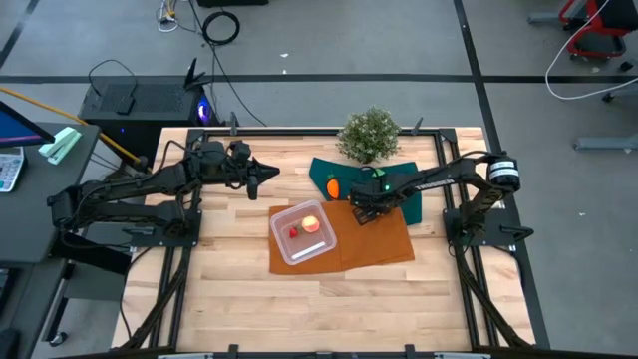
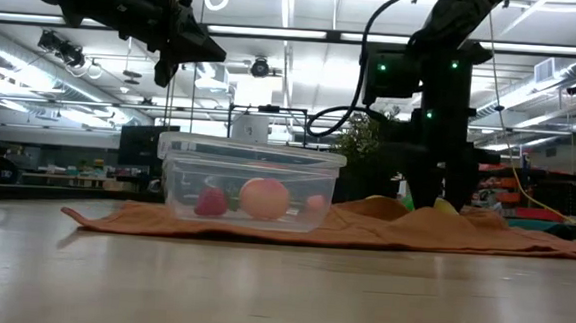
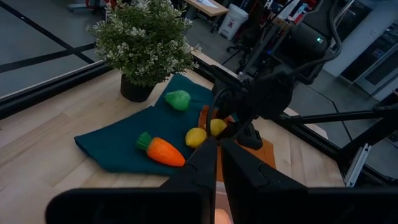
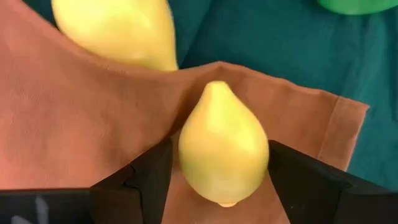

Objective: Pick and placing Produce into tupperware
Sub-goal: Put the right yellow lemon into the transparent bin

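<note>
The clear tupperware (image 1: 302, 234) (image 2: 250, 182) sits on the orange cloth (image 1: 384, 239) and holds the peach-red fruit (image 1: 311, 222) (image 2: 264, 198) and the tiny red piece (image 1: 292, 231) (image 2: 210, 202). The carrot (image 1: 333, 185) (image 3: 163, 151) and green ball (image 3: 178, 99) lie on the dark green cloth (image 1: 359, 179). Two lemons lie where the cloths meet. My right gripper (image 1: 365, 212) (image 4: 221, 155) is down at the nearer lemon (image 4: 224, 146), with the other lemon (image 4: 115, 28) beside it. My left gripper (image 1: 269, 176) (image 3: 217, 158) hangs shut above the table, left of the carrot. My right gripper is open around the lemon across its widest part (image 4: 186, 155), one finger (image 4: 146, 180) on each side. The fingers come from above, pointing down, and lie across the lemon's length. The lemon lies on the orange cloth's edge (image 4: 93, 124), its pointed ends free of the fingers.
A bushy potted plant (image 1: 369, 135) (image 3: 146, 43) stands at the far edge, just behind the dark green cloth. Bare wooden table (image 1: 229, 299) stretches to the left and near side of the tupperware. The black frame rails (image 1: 179, 289) run along both table sides.
</note>
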